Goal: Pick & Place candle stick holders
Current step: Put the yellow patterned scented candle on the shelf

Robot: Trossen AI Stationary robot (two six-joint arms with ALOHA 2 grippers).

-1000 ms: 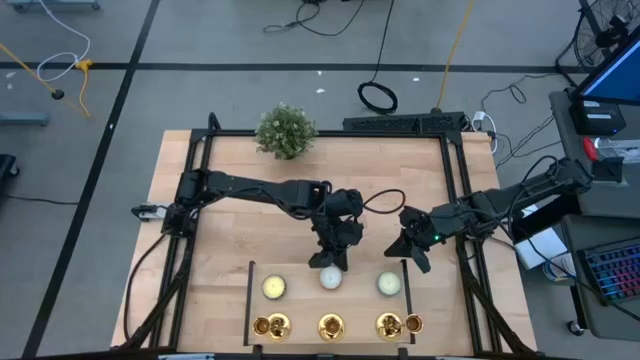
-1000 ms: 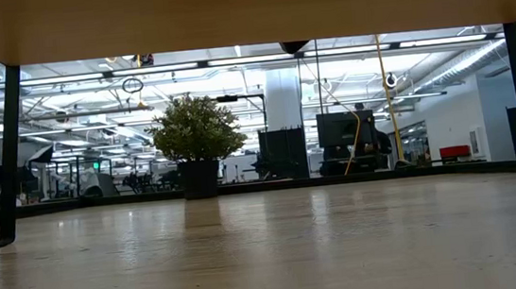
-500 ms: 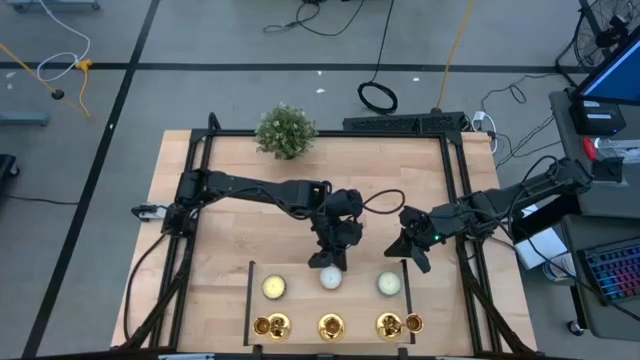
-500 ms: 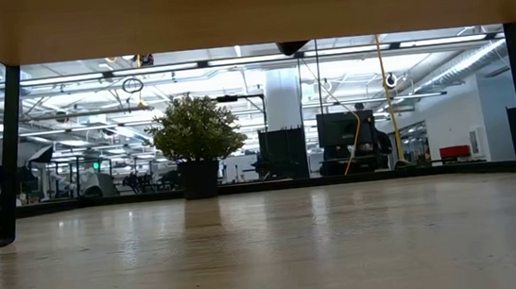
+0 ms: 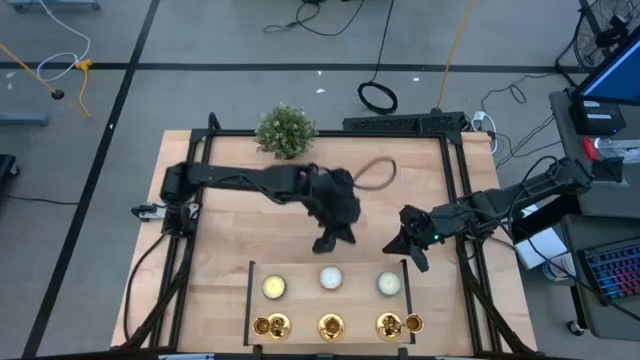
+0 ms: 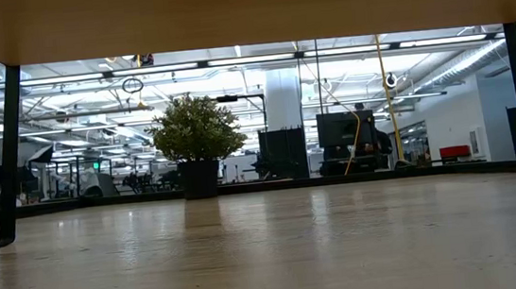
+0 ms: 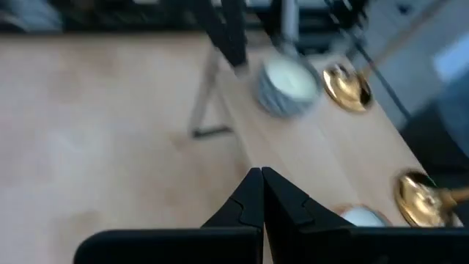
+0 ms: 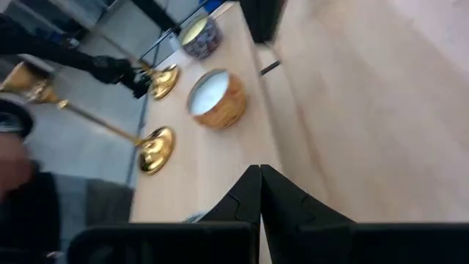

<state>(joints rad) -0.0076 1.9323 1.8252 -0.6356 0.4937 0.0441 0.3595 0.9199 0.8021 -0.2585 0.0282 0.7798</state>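
The wooden table (image 5: pixel 230 280) has a pale, smooth board with a fine grain, and dark metal bars frame it. At its far edge stands the potted plant (image 5: pixel 286 131), round and bushy with small green leaves, in a dark pot.

The left arm reaches across the middle of the table. The left gripper (image 5: pixel 326 243) hangs over bare wood, a little beyond the middle candle, and its two dark fingers are pressed together with nothing between them. The right arm comes in from the right edge. The right gripper (image 5: pixel 412 255) is near the right candle, and its fingers are also pressed together and hold nothing.

Near the front edge, inside a thin dark outline, three short round candles (image 5: pixel 331 279) stand in a row, each in a small cup with a pale waxy top.

In front of them, at the very front edge, are the candle stick holders (image 5: pixel 331 326). They are shiny gold metal, each with a slim stem and a round flared base. The right one stands upright on its base, like the others.
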